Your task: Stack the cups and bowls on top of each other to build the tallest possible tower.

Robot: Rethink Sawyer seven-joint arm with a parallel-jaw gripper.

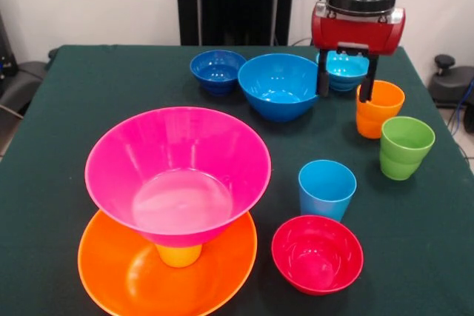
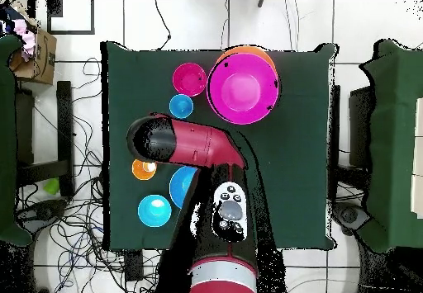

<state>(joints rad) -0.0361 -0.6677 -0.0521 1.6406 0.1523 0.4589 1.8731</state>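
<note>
The tower stands at the front left: the large orange bowl (image 1: 133, 275), a yellow cup (image 1: 179, 255) in it, and the large pink bowl (image 1: 178, 172) on the cup. The light-blue cup (image 1: 326, 189) stands apart on the table, by the small red bowl (image 1: 317, 253). My gripper (image 1: 346, 81) is open and empty, above the gap between the light-blue cup and the green cup. The green cup (image 1: 406, 147) stands beside the orange cup. In the overhead view the arm (image 2: 194, 145) hides the gripper and the green cup.
The medium blue bowl (image 1: 279, 86) and small dark blue bowl (image 1: 218, 70) stand at the back middle. Overhead, the pink bowl (image 2: 242, 87), red bowl (image 2: 189, 78), light-blue cup (image 2: 181, 106), orange cup (image 2: 144, 169) and cyan bowl (image 2: 154, 210) show around the arm.
</note>
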